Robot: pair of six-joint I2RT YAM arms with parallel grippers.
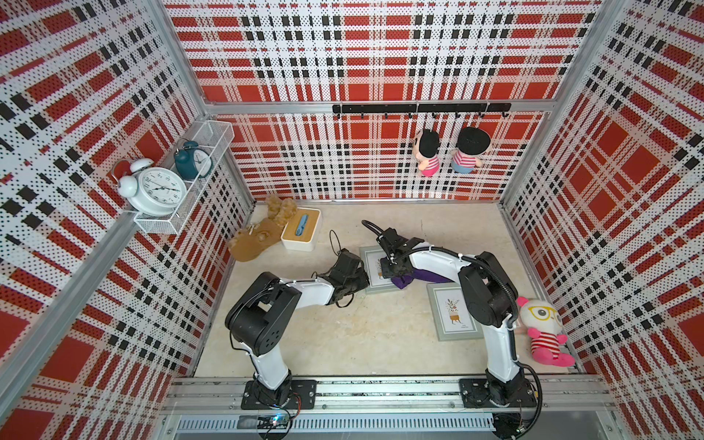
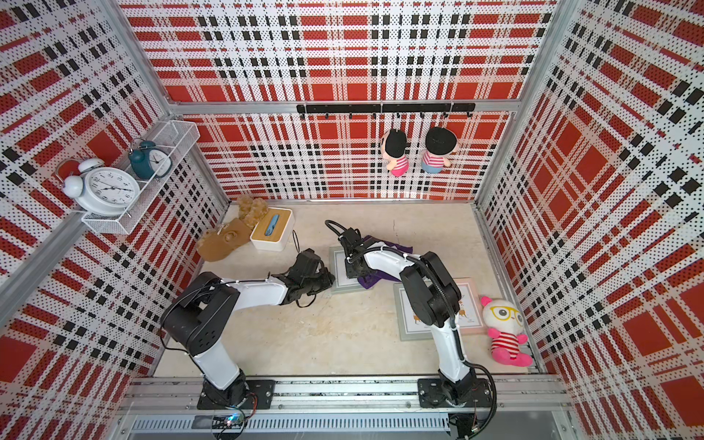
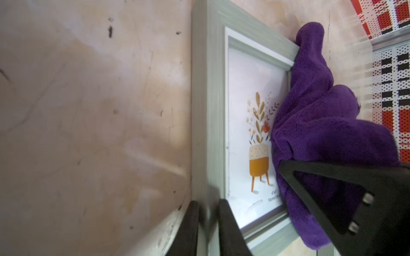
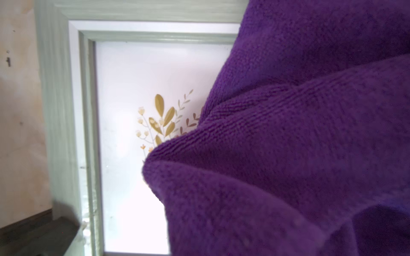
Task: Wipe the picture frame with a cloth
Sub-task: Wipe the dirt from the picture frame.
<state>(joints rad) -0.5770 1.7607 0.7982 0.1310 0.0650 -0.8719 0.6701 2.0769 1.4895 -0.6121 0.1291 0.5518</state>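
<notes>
- In both top views the picture frame [image 1: 372,266] lay flat on the surface [image 1: 343,335], a little toward 12 o'clock from its middle.
- In a top view the left gripper [image 1: 362,281] was low at the frame's 8 o'clock corner. How wide its jaws stood could not be told from there.
- The right gripper [image 1: 394,268] pointed down onto the middle of the frame. The deep purple cloth [image 1: 402,282] came out from under it toward 5 o'clock.
- In a top view more of the cloth [image 2: 384,244] showed at the frame's 1 o'clock side, past the right arm.
- A second frame [image 1: 451,310] lay at 4 o'clock from the first one, apart from it and partly under the right arm. A tissue box [image 1: 295,228] stood near the 10 o'clock corner of the surface.
- In the left wrist view the left gripper [image 3: 208,202] was nearly closed. Its two black fingers [image 3: 230,228] stood close together, with the grey-green border of the picture frame [image 3: 208,110] pinched between them.
- There the cloth [image 3: 321,133] lay bunched over part of the plant print [image 3: 258,141] and over the opposite border, down to the surface. One finger [image 3: 355,181] of the right gripper pressed into it.
- In the right wrist view the cloth [image 4: 288,144] filled more than half of the picture, and its folds rose close to the camera. They hid the fingers of the right gripper, which was fully closed and had the cloth in its hold.
- Beside the cloth, a corner of the picture frame [image 4: 60,88] and some leaves of the print were visible.
</notes>
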